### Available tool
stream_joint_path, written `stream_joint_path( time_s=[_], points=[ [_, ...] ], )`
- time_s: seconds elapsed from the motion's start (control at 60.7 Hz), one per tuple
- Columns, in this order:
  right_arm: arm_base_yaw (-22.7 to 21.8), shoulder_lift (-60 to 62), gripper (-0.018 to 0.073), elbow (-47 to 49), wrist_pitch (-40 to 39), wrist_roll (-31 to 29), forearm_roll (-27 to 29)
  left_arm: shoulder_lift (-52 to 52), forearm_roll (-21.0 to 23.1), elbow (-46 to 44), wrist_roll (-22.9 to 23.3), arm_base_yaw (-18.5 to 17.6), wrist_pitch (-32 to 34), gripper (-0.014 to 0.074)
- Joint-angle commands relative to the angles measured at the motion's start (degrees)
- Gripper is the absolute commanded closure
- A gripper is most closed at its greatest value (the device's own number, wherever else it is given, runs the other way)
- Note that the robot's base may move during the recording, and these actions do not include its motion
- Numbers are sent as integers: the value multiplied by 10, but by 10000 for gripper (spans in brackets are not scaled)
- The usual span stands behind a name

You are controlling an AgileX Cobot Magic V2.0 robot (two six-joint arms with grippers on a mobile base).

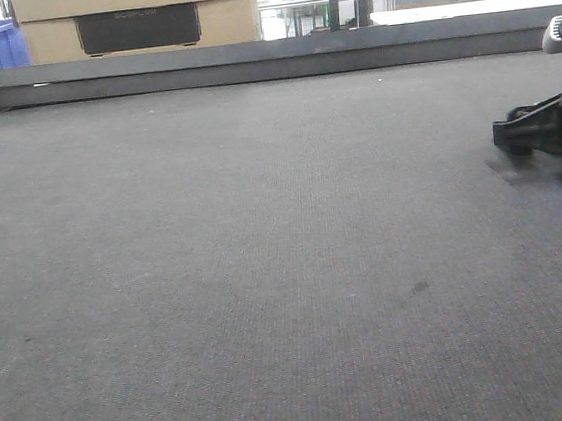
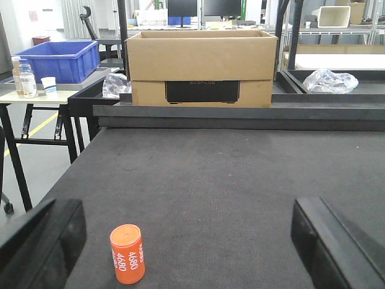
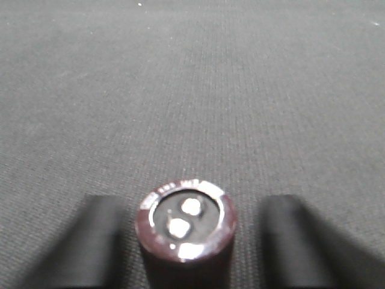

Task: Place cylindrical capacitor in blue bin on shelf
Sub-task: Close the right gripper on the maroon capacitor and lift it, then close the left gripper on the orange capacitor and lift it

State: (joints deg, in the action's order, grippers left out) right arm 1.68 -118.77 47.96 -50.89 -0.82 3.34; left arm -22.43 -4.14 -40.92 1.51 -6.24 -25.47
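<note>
We view the mat point(image 1: 267, 272) low from the front; wrist cameras sit nearer, left sharing the cardboard box point(image 1: 52, 38)

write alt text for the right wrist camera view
A dark brown cylindrical capacitor stands upright on a grey mat, seen from above with two silver terminals on its top. It sits inside the open right gripper, with a gap to the blurred dark finger on each side.

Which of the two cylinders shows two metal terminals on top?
The dark capacitor between the right end effector's fingers; the orange cylinder has a plain top and white numbers.
</note>
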Motion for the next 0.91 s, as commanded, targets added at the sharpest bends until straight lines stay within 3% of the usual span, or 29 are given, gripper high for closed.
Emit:
stream_joint_path(
  time_s=[0.0,0.165,0.296,0.395,0.511,0.626,0.741,0.889],
  points=[
    [1,0,433,3,-8,-1,0,-1,-1,-5,0,-4,5,-6],
    [1,27,642,3,0,-1,0,-1,-5,-4,0,-4,-16,-6],
    [1,87,697,-6,17,-1,0,-1,-5,24,0,-4,-32,-6],
    [1,145,704,-14,22,-1,0,-1,-5,73,1,-4,-6,-6],
    [2,231,705,-18,63,-1,0,-11,-3,167,6,-4,117,-6],
    [2,310,705,-20,124,-1,-2,-60,41,235,6,2,248,-6],
    [2,365,705,-20,169,-1,-2,-152,55,246,6,26,318,-6],
    [2,408,705,-20,204,-1,-2,-296,113,246,6,56,500,-6]
  ],
)
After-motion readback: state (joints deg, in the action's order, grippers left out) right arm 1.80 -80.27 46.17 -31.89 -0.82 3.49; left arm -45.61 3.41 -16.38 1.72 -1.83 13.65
